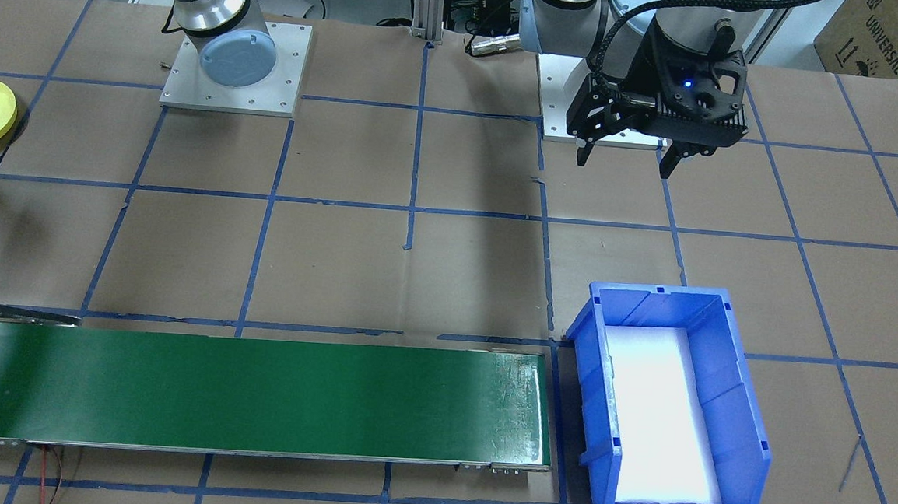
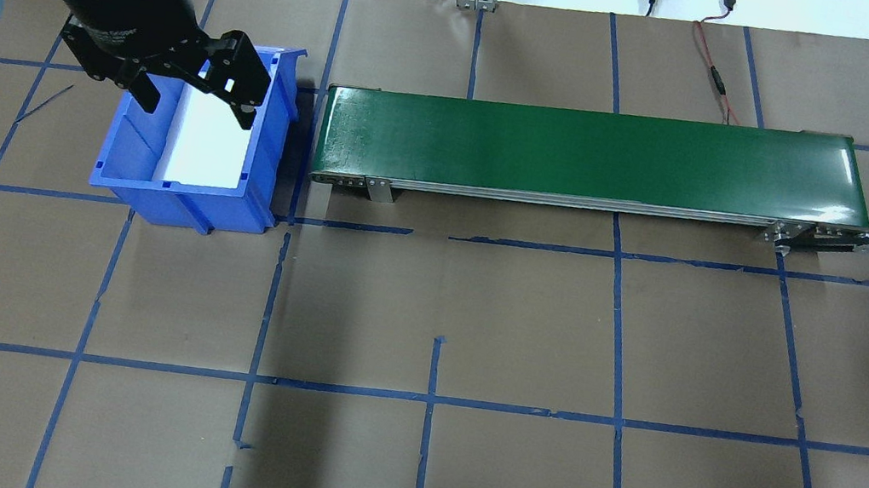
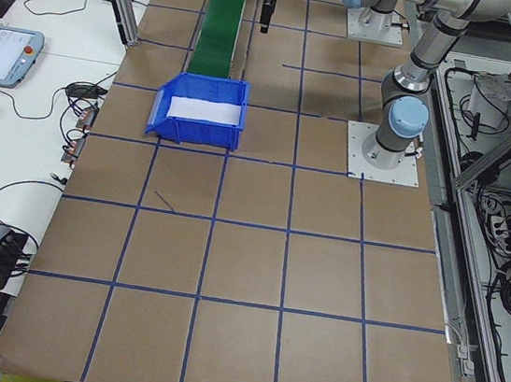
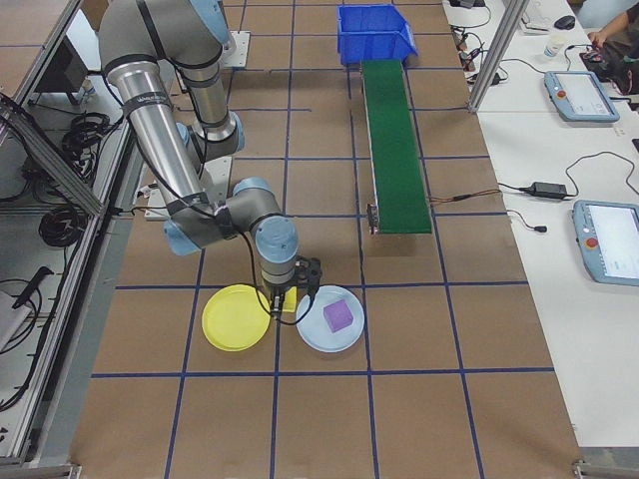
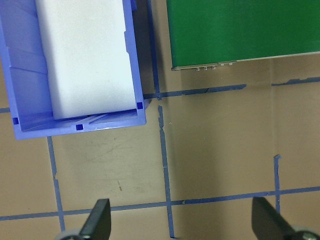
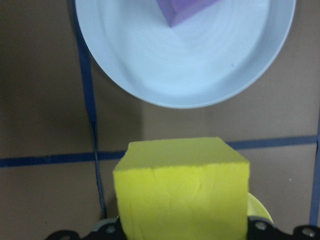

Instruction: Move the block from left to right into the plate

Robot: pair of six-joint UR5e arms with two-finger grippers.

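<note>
Exterior right view gives the key relation. The right jaws hang low over the table with the block pinched between them, in the gap between two dishes. The plate lies just beside the block on the robot's side. On the far side from the robot sits a pale plate with a purple block already in it.

The right wrist view agrees. The block fills the lower middle of the frame, gripped at its bottom edge and clear of the table. The pale plate spreads ahead of it, and the purple block is cut off by the top edge. Only a yellow sliver of the plate peeks out behind the block's lower corner. So the target is behind the jaws in this view, opposite the pale plate, and the block is not yet over it.

As I judge it, the coming move is a short sideways carry toward the robot until the block is over the plate's middle, then a release. The block is squarish, so its turn matters little.

The left jaws are spread wide and empty, poised near a blue bin at the far end of the green belt, well apart from both dishes. The right arm is plainly the nearer one.
</note>
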